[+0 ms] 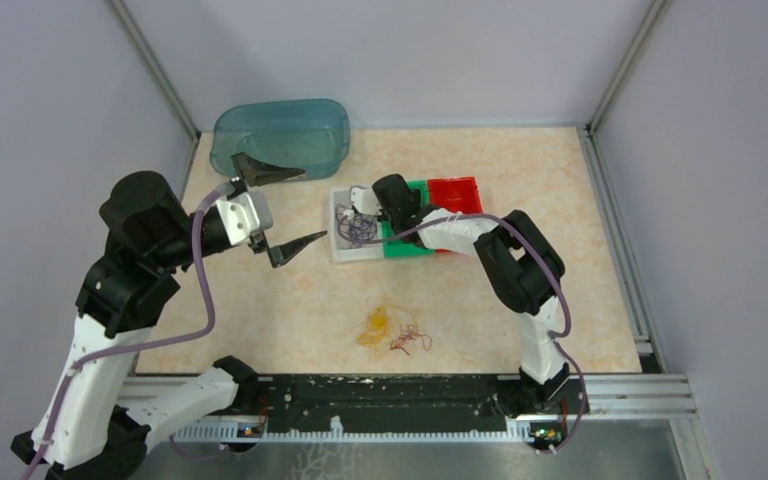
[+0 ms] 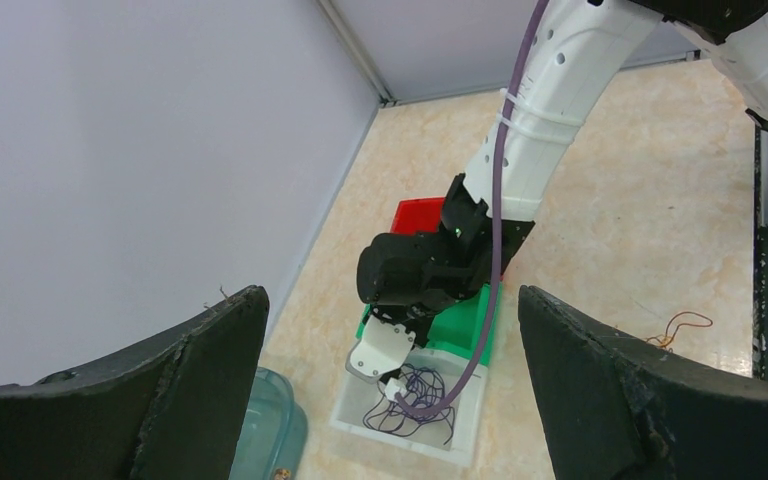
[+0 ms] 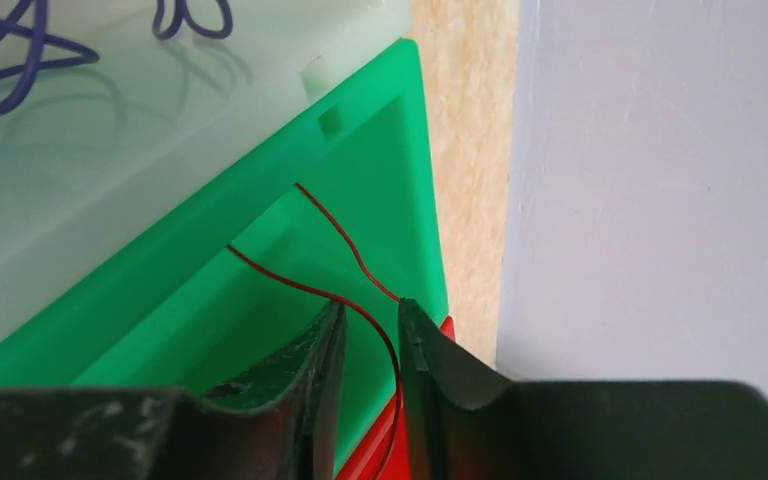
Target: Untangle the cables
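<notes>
A dark purple cable (image 1: 353,228) lies coiled in the white tray (image 1: 345,250); it also shows in the left wrist view (image 2: 422,398). A yellow-orange clump (image 1: 375,326) and a red clump (image 1: 411,341) lie on the table near the front. My right gripper (image 1: 365,207) is over the trays. In the right wrist view its fingers (image 3: 370,310) stand a narrow gap apart above the green tray (image 3: 210,300), with a thin red cable (image 3: 359,262) running between them. My left gripper (image 1: 316,203) hangs wide open and empty left of the trays.
A red tray (image 1: 457,192) adjoins the green tray (image 1: 410,248). A blue-green translucent bin (image 1: 280,135) stands at the back left. Grey walls enclose the table; a black rail (image 1: 400,390) runs along the front edge.
</notes>
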Available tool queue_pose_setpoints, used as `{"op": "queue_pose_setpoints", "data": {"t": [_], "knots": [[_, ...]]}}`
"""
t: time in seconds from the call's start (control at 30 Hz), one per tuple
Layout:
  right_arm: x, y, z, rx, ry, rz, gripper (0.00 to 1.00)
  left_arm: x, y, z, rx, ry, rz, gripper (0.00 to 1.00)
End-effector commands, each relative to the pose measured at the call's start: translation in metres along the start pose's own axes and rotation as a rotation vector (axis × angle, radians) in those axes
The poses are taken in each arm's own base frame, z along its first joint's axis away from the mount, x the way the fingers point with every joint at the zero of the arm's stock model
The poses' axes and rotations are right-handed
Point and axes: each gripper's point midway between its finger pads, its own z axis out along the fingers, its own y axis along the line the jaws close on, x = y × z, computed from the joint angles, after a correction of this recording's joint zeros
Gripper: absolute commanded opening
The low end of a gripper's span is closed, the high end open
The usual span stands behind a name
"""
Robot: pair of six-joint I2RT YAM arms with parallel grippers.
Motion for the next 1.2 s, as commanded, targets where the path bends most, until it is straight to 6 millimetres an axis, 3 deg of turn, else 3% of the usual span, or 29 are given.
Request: {"op": "queue_pose_setpoints", "data": {"t": [0.0, 0.17, 0.37, 0.47, 0.57, 0.7, 0.83, 1.0, 1.17], "knots": [[-0.012, -0.039, 0.001, 0.14, -0.003, 0.071, 0.19, -0.013, 0.003, -0.009, -0.025, -0.017, 0.005, 1.0], [-0.02, -0.071, -0.018, 0.229, -0.052, 0.239, 0.0, -0.012, 0.001, -0.011, -0.022, -0.018, 0.011, 1.0], [-0.022, -0.101, -0.055, 0.296, -0.154, 0.448, 0.0, -0.012, 0.001, -0.009, -0.02, -0.023, 0.011, 1.0], [-0.006, -0.113, -0.067, 0.315, -0.154, 0.598, 0.0, -0.013, 0.001, -0.009, -0.02, -0.026, 0.012, 1.0], [0.028, -0.117, -0.071, 0.306, -0.101, 0.744, 0.0, -0.013, 0.001, -0.009, -0.019, -0.025, 0.012, 1.0], [0.069, -0.106, -0.079, 0.287, -0.053, 0.866, 0.0, -0.014, 0.001, -0.007, -0.015, -0.032, 0.012, 1.0], [0.093, -0.081, -0.078, 0.259, 0.012, 0.878, 0.0, -0.016, 0.002, -0.006, -0.014, -0.04, 0.008, 1.0], [0.102, -0.05, -0.067, 0.162, 0.04, 0.944, 0.0, -0.018, 0.003, -0.005, -0.012, -0.045, 0.005, 1.0], [0.092, -0.023, -0.058, 0.047, 0.025, 0.988, 0.0, -0.016, 0.003, -0.004, -0.011, -0.041, 0.003, 1.0]]}}
